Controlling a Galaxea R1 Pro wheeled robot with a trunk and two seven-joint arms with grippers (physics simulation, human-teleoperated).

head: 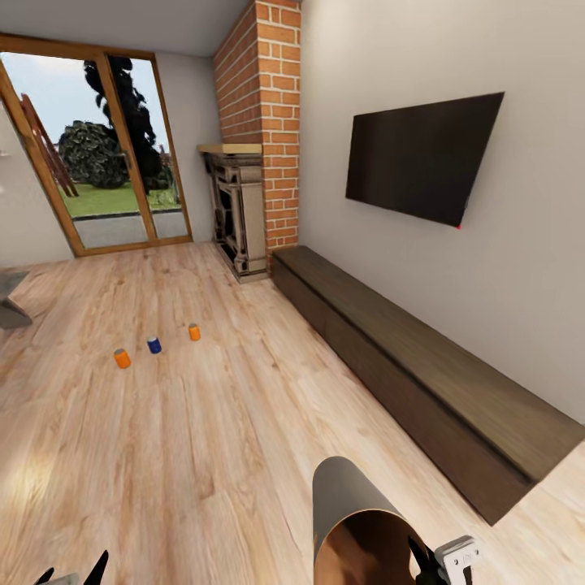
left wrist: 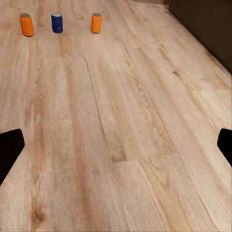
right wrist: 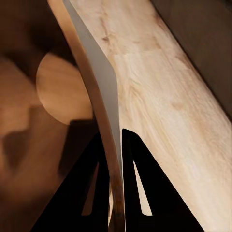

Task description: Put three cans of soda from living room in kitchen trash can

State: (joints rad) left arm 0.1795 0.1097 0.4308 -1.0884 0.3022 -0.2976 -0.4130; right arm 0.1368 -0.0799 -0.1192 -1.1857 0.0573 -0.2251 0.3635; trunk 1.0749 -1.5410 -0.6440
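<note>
Three cans of soda stand apart on the wood floor ahead of me: an orange one [head: 122,358], one showing its dark blue side [head: 153,345], and another orange one [head: 194,331]. The left wrist view shows the same row, orange [left wrist: 27,25], blue [left wrist: 57,22], orange [left wrist: 96,23], far beyond my open left gripper [left wrist: 116,145], which holds nothing and hangs low [head: 73,573]. My right gripper [head: 431,569] is shut on the rim of the tash can [head: 357,504], tilted with its brown inside facing me. Its wall [right wrist: 104,87] runs between the fingers [right wrist: 116,133].
This is the living room: a brick chimney [head: 272,122] and stone fireplace [head: 240,215] stand at the back, with wood-framed glass doors [head: 106,154] to their left. A long dark low cabinet [head: 422,382] lines the right wall under a wall TV [head: 418,154]. Open floor lies between me and the cans.
</note>
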